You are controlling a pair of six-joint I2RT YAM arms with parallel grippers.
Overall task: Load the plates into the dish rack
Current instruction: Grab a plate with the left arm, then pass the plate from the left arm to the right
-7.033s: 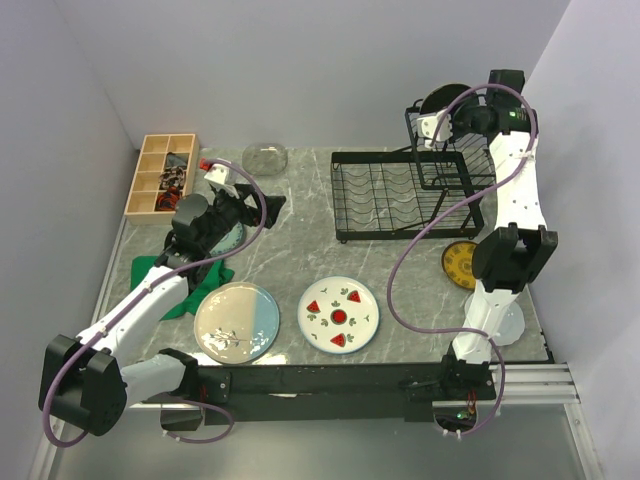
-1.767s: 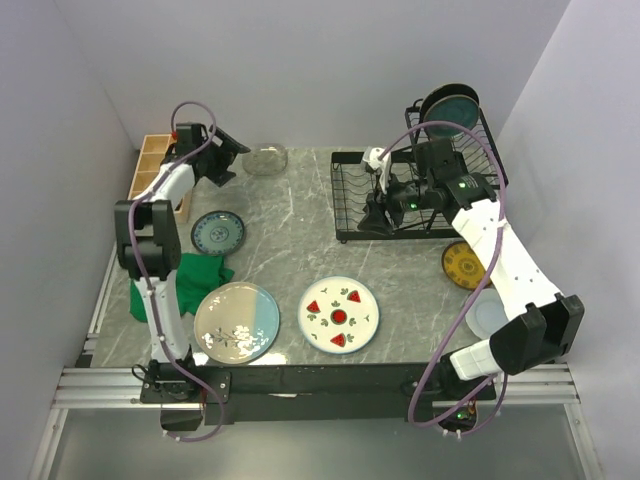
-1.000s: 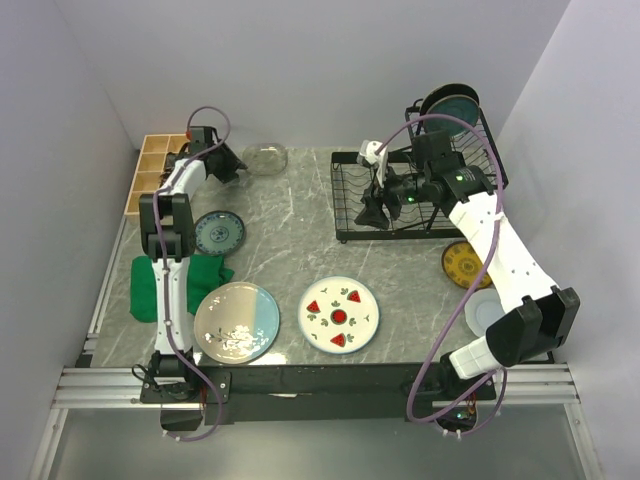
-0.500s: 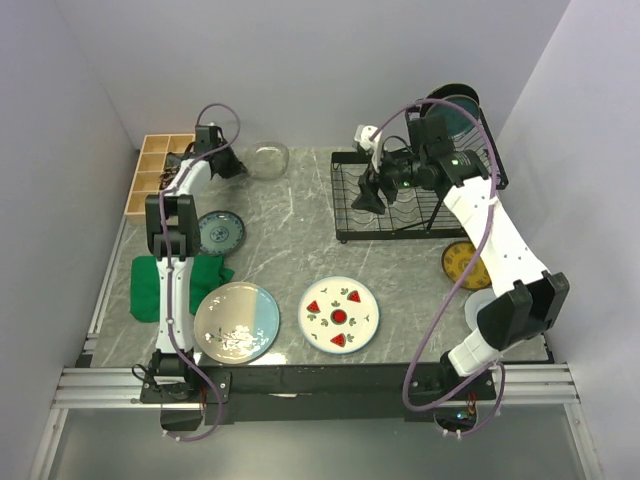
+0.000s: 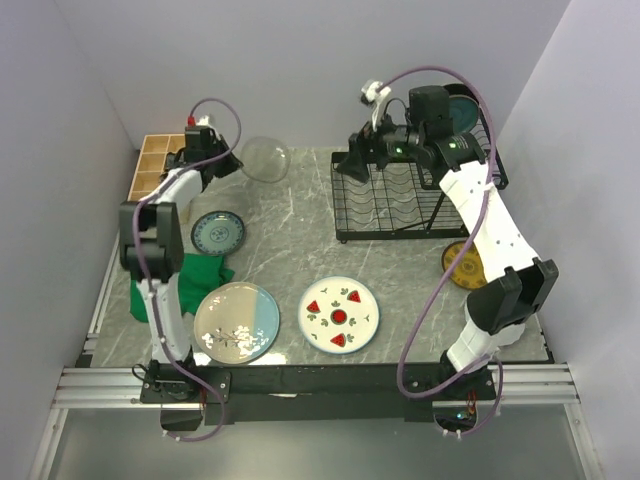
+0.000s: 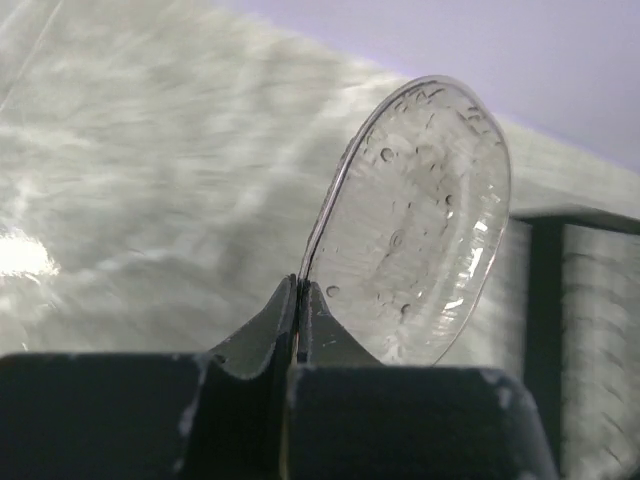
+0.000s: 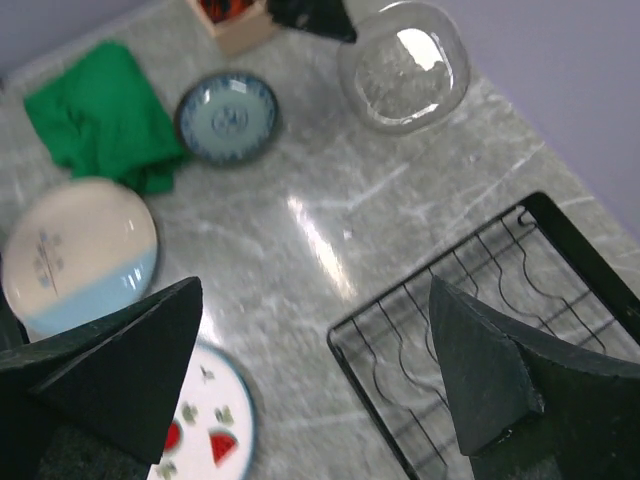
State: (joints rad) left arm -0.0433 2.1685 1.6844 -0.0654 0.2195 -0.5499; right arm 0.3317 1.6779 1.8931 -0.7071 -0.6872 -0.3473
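My left gripper (image 5: 226, 161) is shut on the rim of the clear glass plate (image 5: 264, 158) at the table's far left, and the plate is tipped up on edge. In the left wrist view the fingertips (image 6: 300, 292) pinch the glass plate (image 6: 425, 220) at its lower rim. My right gripper (image 5: 353, 164) hangs open and empty over the far left corner of the black wire dish rack (image 5: 400, 205). A dark plate (image 5: 463, 104) stands in the rack's upper basket. On the table lie a small blue plate (image 5: 217, 232), a cream-and-blue plate (image 5: 236, 321), a watermelon plate (image 5: 339, 315) and a yellow patterned plate (image 5: 458, 265).
A green cloth (image 5: 172, 278) lies at the left, beside the small blue plate. A wooden compartment box (image 5: 158, 165) stands at the far left corner, just behind my left gripper. The right arm's links cross above the rack's right side.
My left gripper has closed on the glass plate's rim and tipped the plate up. My right gripper has moved sideways over the rack toward its far left corner and opened wide.
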